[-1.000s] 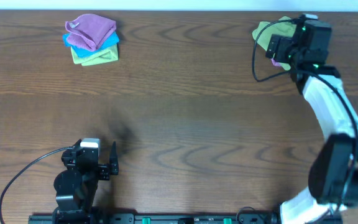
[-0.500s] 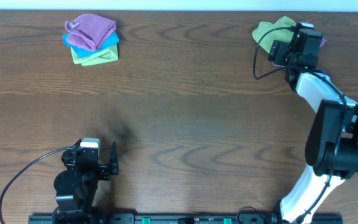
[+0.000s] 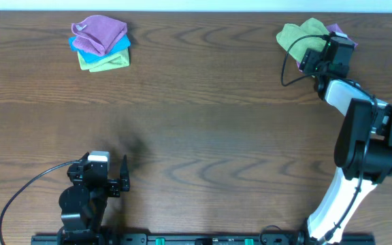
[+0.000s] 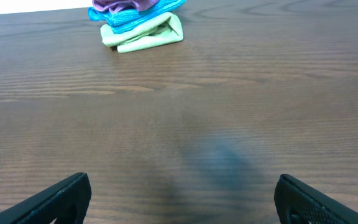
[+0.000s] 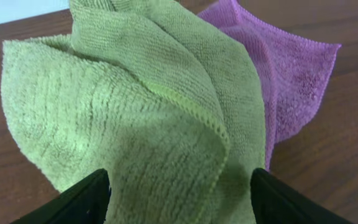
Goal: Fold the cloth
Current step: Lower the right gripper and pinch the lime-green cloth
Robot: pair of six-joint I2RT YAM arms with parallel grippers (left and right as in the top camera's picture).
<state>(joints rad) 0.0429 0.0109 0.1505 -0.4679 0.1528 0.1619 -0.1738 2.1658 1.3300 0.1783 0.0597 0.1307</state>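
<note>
A crumpled green cloth (image 3: pixel 297 34) lies at the table's far right on top of a purple cloth (image 3: pixel 337 30). In the right wrist view the green cloth (image 5: pixel 135 112) fills the frame, with the purple cloth (image 5: pixel 284 68) behind it to the right. My right gripper (image 5: pixel 179 199) is open, its fingers spread wide just above the green cloth; in the overhead view it (image 3: pixel 316 56) sits over the pile. My left gripper (image 4: pixel 179 199) is open and empty over bare table at the front left (image 3: pixel 123 178).
A stack of folded cloths, purple on blue on light green (image 3: pixel 101 42), lies at the far left and shows in the left wrist view (image 4: pixel 138 22). The table's far edge runs right behind both piles. A black cable (image 3: pixel 288 64) loops beside the right arm.
My right gripper has moved lower, onto the green and purple pile. The left arm has not moved.
</note>
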